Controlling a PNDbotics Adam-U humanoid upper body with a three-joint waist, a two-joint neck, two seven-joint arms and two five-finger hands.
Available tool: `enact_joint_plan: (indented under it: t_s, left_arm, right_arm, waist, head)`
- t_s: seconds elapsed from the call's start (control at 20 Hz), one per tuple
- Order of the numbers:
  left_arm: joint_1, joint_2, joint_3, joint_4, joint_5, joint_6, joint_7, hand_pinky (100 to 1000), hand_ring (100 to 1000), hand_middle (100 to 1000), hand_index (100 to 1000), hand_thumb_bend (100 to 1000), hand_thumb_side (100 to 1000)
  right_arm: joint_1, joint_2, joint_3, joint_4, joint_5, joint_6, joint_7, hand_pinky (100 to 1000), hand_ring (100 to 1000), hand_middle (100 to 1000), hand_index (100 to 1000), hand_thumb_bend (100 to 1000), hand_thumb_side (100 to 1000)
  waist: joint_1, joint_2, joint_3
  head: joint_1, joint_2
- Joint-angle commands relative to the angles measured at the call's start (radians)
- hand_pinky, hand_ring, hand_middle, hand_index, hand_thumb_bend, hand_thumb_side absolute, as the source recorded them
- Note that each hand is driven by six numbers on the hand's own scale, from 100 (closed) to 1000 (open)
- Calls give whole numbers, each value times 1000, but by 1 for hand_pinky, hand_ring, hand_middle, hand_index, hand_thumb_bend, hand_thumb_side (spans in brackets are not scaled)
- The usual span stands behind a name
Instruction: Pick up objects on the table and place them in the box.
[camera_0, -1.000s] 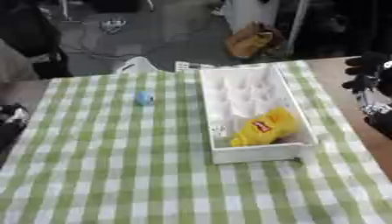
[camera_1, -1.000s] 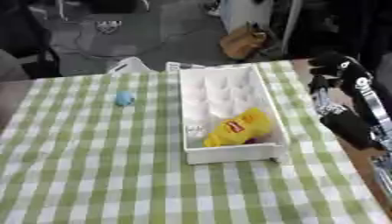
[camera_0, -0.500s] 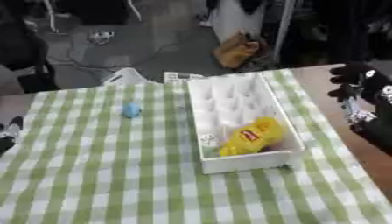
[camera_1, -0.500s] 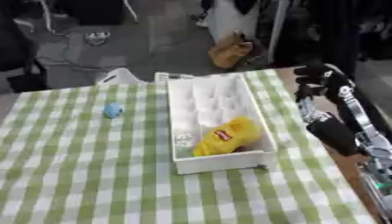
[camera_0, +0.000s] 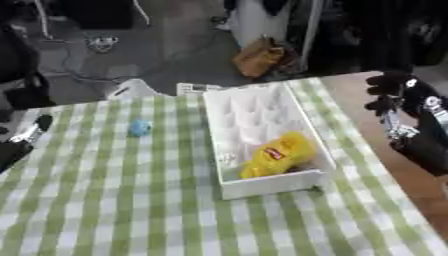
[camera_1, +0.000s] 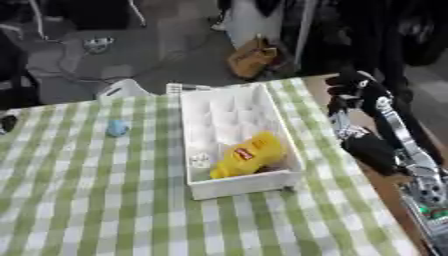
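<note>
A white box (camera_0: 302, 134) stands lengthwise on the green checked cloth, right of middle. In its near half lie a yellow bottle (camera_0: 278, 154) and a small white thing (camera_1: 199, 161). Alone on the cloth, left of the box, rests a small blue object (camera_0: 139, 128). My right hand (camera_1: 353, 91) hangs over the bare table to the right of the box's far end, fingers relaxed and holding nothing. At the left edge of the left eye view, my left hand (camera_0: 24, 140) is open and moving, well away from the blue object.
A white crumpled thing (camera_0: 131, 89) and a small white card (camera_0: 187, 88) lie at the cloth's far edge. A strip of bare brown table (camera_0: 366, 131) runs right of the cloth. A brown bag (camera_0: 260, 57) sits on the floor beyond.
The whole picture has shifted, so the camera has moved. The box, the bottle and the blue object keep their places on the cloth. My right hand stays beside the box.
</note>
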Motion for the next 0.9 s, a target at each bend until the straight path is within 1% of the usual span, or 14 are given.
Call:
enact_joint_plan:
  t_s: [0.05, 0.1, 0.15, 0.25, 0.3, 0.35, 0.5, 0.65, 0.75, 0.8, 0.9]
  left_arm:
    - [-55, 23, -8, 38, -58, -2, -55, 715, 742, 737, 854, 806, 676]
    - [-61, 21, -2, 42, -76, -4, -73, 715, 742, 737, 854, 806, 676]
    - [-69, 16, -8, 52, -93, -4, -90, 705, 732, 700, 827, 820, 600]
    - [-110, -2, -20, 95, -128, 18, -125, 704, 731, 693, 814, 815, 593]
    - [-136, -9, -21, 122, -145, 25, -143, 704, 731, 693, 814, 815, 593]
    - [-164, -16, -18, 149, -163, 30, -160, 701, 728, 678, 808, 792, 576]
    - [-244, -34, -5, 229, -213, 31, -204, 699, 722, 659, 801, 771, 562]
    - [-309, -56, 12, 305, -263, 28, -214, 700, 720, 645, 790, 753, 546]
    - [-329, -64, 21, 340, -298, 18, -210, 700, 720, 646, 790, 752, 545]
    - [-334, -67, 26, 350, -312, 13, -210, 705, 727, 654, 792, 731, 527]
    - [-354, -73, 32, 379, -335, 3, -215, 712, 740, 669, 799, 731, 516]
  right_arm:
    - [-10, -30, -6, -20, -5, 0, 1, 721, 819, 790, 934, 100, 537]
    - [-9, -30, -6, -20, -5, 0, 1, 721, 819, 790, 934, 100, 537]
    - [-8, -29, -4, -19, -5, 1, 2, 720, 819, 790, 934, 100, 544]
    - [-11, -27, 3, -18, -5, 0, 9, 720, 819, 790, 934, 100, 544]
    - [-12, -26, 4, -17, -5, 0, 10, 720, 819, 790, 934, 100, 544]
    - [-14, -26, 5, -16, -4, 0, 11, 720, 820, 790, 934, 100, 545]
    - [-17, -25, 4, -13, -2, -1, 11, 720, 820, 790, 935, 100, 548]
    - [-17, -24, 5, -12, 0, -1, 12, 719, 820, 790, 935, 100, 551]
    - [-18, -24, 6, -11, 2, -1, 12, 719, 820, 790, 935, 100, 552]
    - [-18, -24, 6, -11, 2, -1, 12, 719, 820, 790, 935, 100, 553]
    - [-20, -24, 8, -11, 3, -2, 13, 719, 820, 790, 935, 100, 557]
  waist:
    - [-15, -70, 0]
    - [-15, -70, 0]
    - [-11, -70, -7]
    - [-4, -69, -31]
    - [-2, -68, -36]
    - [1, -66, -41]
    - [7, -60, -50]
    - [15, -52, -62]
    - [18, -49, -67]
    - [19, -48, -68]
    - [24, -43, -75]
  head:
    - [-4, 8]
    - [-5, 8]
    - [-2, 21]
    - [11, 32]
    - [13, 34]
    - [14, 36]
    - [13, 40]
    - [12, 46]
    - [11, 49]
    - [11, 49]
    - [10, 53]
